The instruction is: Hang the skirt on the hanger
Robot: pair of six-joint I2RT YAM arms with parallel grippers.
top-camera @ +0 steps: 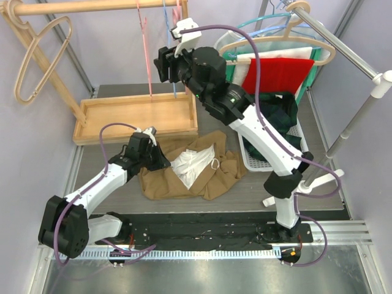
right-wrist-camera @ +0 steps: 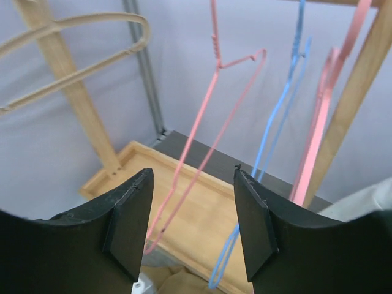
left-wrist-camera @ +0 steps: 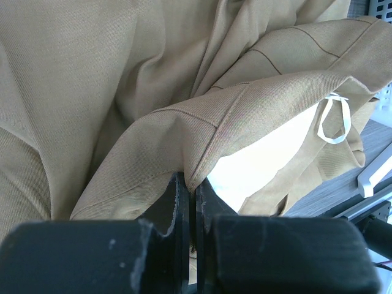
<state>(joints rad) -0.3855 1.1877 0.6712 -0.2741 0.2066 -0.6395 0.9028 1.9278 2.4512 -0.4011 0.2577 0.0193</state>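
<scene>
Checking in from the remote station on the skirt job. The skirt (top-camera: 228,166) is lying crumpled in the middle of the counter (top-camera: 122,197), just near of the wooden tray (top-camera: 135,116), with its white lining (top-camera: 193,164) turned out on top. My left end effector (left-wrist-camera: 195,190) is clamped tight on a folded, stitched edge of the tan cloth, down low at the skirt's left side.

The right end effector (right-wrist-camera: 193,173) is up high at the far side, jaws apart and holding nothing, pointed at the hangers dangling from the wooden rail (top-camera: 92,7). The pink hanger (right-wrist-camera: 196,122) sits pretty much lined up between the fingers, and the blue hanger (right-wrist-camera: 277,122) hangs just to the right of it.

So I'd call this the fetch-a-hanger step, early on, since the skirt isn't on a hanger yet. Next move as I see it: ease the right arm forward until the pink wire is between the pads, close, then lift it off the rail without dragging the blue one along. These wires are thin and swingy, so a slow approach seems wise.
</scene>
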